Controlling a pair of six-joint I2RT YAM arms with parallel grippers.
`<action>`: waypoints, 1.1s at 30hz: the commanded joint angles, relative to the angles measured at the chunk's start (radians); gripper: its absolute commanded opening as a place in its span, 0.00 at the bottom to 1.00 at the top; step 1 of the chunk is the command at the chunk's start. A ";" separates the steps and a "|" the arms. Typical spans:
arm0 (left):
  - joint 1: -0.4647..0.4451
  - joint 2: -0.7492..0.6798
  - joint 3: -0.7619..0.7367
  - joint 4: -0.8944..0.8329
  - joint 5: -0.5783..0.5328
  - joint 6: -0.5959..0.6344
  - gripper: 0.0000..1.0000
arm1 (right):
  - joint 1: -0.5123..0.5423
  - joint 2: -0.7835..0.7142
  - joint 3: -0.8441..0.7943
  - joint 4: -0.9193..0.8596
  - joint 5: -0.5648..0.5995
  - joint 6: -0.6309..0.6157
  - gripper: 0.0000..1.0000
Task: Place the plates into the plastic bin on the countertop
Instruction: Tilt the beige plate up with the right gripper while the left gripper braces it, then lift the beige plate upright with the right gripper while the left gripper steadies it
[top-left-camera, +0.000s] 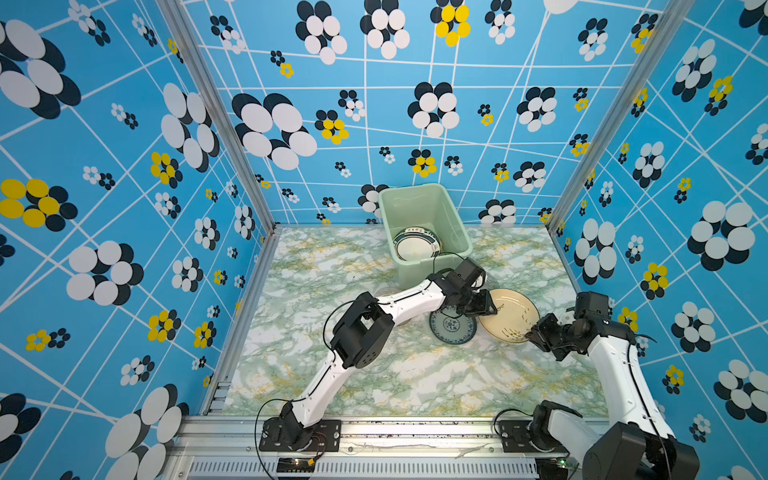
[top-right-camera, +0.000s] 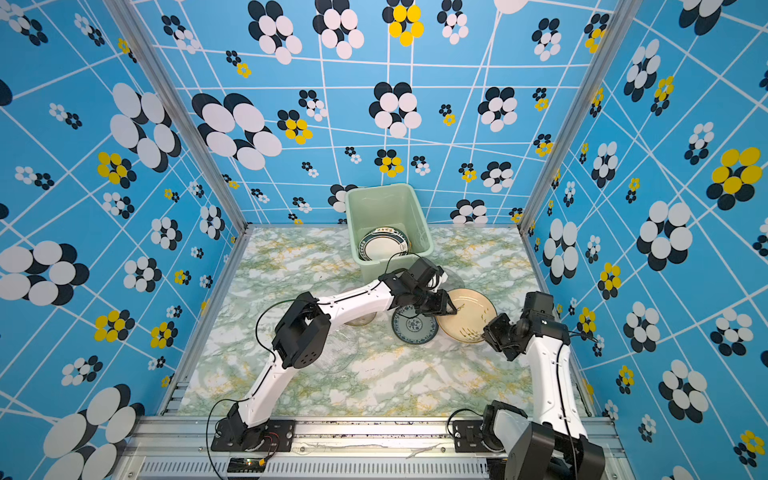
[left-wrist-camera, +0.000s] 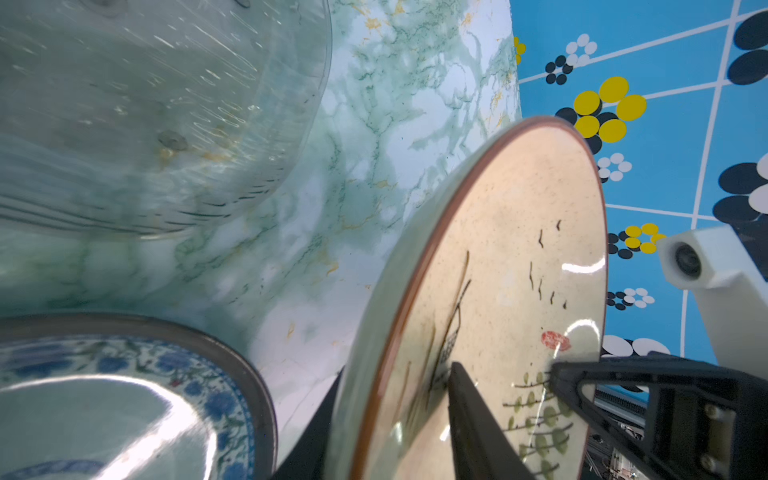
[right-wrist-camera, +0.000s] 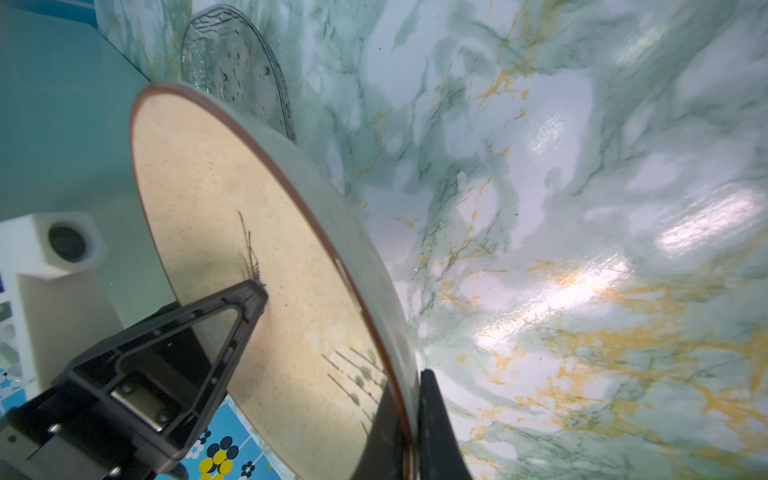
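Got a dark-rimmed plate (top-left-camera: 415, 246) in the bin (top-left-camera: 419, 205). Just in front of it, right tool (top-left-camera: 531, 332) clamped on cream plate (top-left-camera: 513, 316); left tool (top-left-camera: 494, 309), can't tell.

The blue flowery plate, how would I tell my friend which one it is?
Find the pale green bin at the back of the marble countertop. Just in front of it, the blue flowery plate lies flat, left of a bigger cream plate in both top views. Only it has blue patterns inside a dark rim; the cream one shows thin twig drawings.
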 joint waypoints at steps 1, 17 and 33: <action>-0.003 -0.089 -0.054 0.044 0.015 -0.008 0.31 | 0.005 -0.032 0.059 0.033 -0.080 0.003 0.00; 0.008 -0.276 -0.234 0.146 -0.008 -0.067 0.00 | 0.005 -0.071 0.098 0.014 -0.124 0.033 0.12; 0.081 -0.498 -0.337 0.163 0.043 -0.181 0.00 | 0.005 -0.080 0.140 0.002 -0.282 -0.073 0.78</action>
